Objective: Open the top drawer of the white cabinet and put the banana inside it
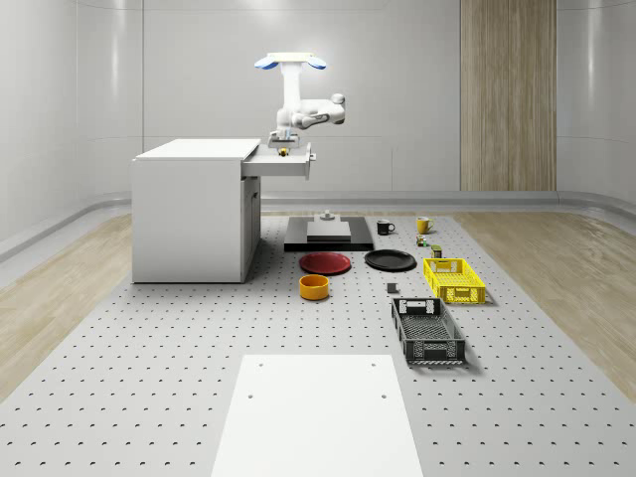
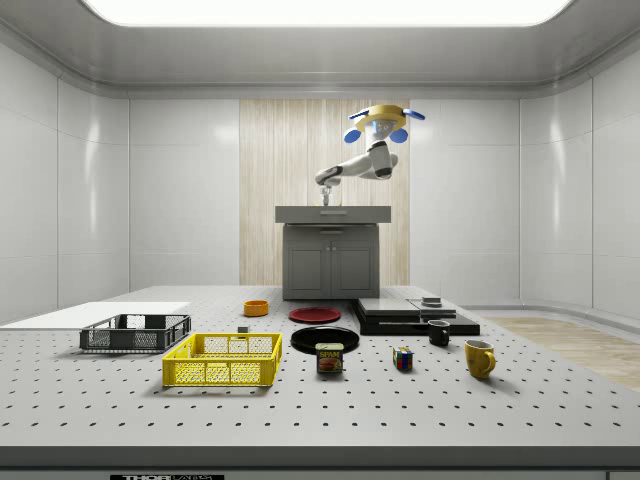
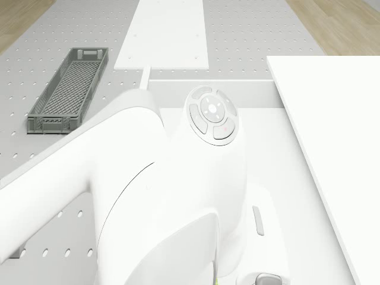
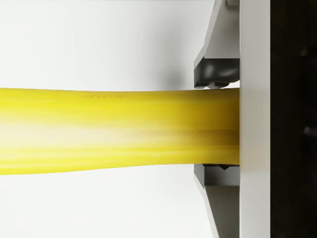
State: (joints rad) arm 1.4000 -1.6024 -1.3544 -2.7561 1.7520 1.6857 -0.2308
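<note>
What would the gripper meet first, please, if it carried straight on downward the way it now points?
The gripper holds the banana over the open top drawer. Straight down, the banana would probably meet the drawer's white floor first; the remaining gap is unclear.

Pale panelled walls (image 2: pixel 180 190) with a wood-slat strip (image 1: pixel 507 94); perforated grey floor (image 1: pixel 149 378), apparently wood-edged; bright ceiling light (image 2: pixel 320 10).

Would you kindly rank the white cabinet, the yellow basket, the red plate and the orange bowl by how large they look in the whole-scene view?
1. White cabinet
2. Yellow basket
3. Red plate
4. Orange bowl

The basket and plate look close in size, so their order is unsure.
</note>
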